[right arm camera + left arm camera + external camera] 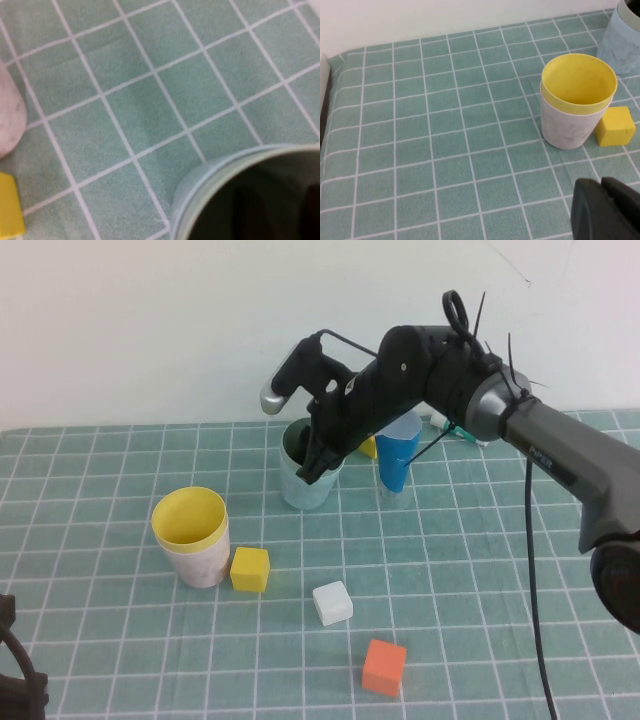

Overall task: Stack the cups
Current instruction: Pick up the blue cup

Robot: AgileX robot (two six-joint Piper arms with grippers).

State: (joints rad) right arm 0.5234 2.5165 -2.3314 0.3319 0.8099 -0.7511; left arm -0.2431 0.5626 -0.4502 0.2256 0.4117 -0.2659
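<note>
Yellow cup [189, 516] nested in pink cup [200, 562], near left; green cup [297, 438] inside blue cup [310, 485], far centre; right gripper [318, 462] at their rim, grip cannot be told; left gripper [605, 210] near left, fingers together; two pairs left to join.

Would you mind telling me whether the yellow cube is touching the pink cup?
Apart. The left wrist view shows a thin strip of cloth between the yellow cube and the pink cup.
</note>
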